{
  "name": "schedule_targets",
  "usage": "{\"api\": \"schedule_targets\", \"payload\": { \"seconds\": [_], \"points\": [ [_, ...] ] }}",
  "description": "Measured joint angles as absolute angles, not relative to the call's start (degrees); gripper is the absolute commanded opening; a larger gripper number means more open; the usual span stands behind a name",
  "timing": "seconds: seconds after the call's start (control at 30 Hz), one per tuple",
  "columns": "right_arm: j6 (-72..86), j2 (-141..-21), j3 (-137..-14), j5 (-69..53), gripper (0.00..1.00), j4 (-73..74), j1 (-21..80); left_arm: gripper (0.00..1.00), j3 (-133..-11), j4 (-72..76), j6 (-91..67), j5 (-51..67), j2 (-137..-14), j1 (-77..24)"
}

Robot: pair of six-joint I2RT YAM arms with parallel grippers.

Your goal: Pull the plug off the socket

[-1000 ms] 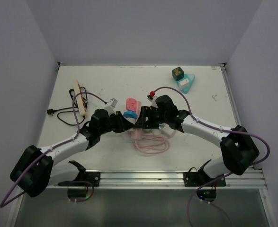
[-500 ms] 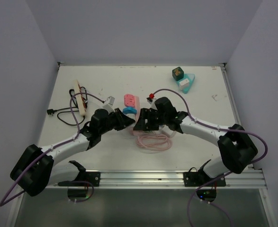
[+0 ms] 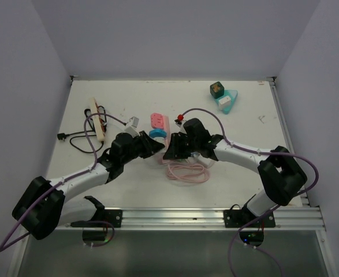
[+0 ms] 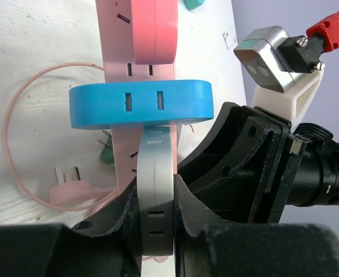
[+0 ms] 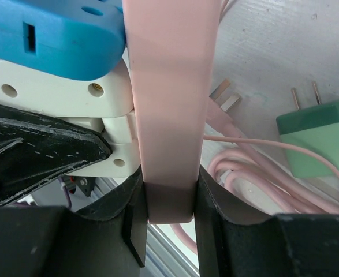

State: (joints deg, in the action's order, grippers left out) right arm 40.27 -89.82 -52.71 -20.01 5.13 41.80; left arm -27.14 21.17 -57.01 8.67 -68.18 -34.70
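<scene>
Pink power strip (image 5: 169, 86) at mid-table, between the two wrists. Right gripper (image 5: 169, 196) clenched on its near end. Left gripper (image 4: 156, 213) clenched on the white plug (image 4: 155, 190), which sits flush against the strip's side. Prongs not visible, so likely not yet out.

Blue plug (image 4: 140, 103) and pink plug (image 4: 155, 29) are seated farther along the strip. Green plug (image 5: 316, 135) lies loose on the table, prongs bare, beside the coiled pink cord (image 5: 256, 173).

Progress: both holds made; the separating pull is left.

Against the frame a second back: strip, plugs and the left gripper sit slightly farther from the bases. The grippers are no farther apart.
</scene>
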Motion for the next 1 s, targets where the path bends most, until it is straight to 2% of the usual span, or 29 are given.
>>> {"api": "schedule_targets", "payload": {
  "seconds": [0.03,0.33,0.6,0.83,1.0],
  "points": [
    [40.03,-89.82,-52.82,-19.75,0.0,5.19,41.85,0.0,-27.14,21.06,-57.01,8.54,-67.9,-34.68],
    [40.1,-89.62,-53.78,-18.59,0.0,5.48,42.83,0.0,-27.29,12.64,-57.04,4.78,-59.96,-35.29],
    [44.34,-89.78,-51.66,-8.36,0.0,13.06,34.92,0.0,-33.15,5.3,-57.06,2.02,-50.52,-35.27],
    [42.81,-89.01,-51.72,-8.56,0.0,14.28,34.74,0.0,-34.98,-2.85,-56.31,1.19,-49.89,-35.29],
    [40.53,-82.56,-52.31,-8.82,0.0,14.52,34.74,0.01,-34.04,-3.84,-54.92,1.54,-52.73,-35.27]
  ]
}}
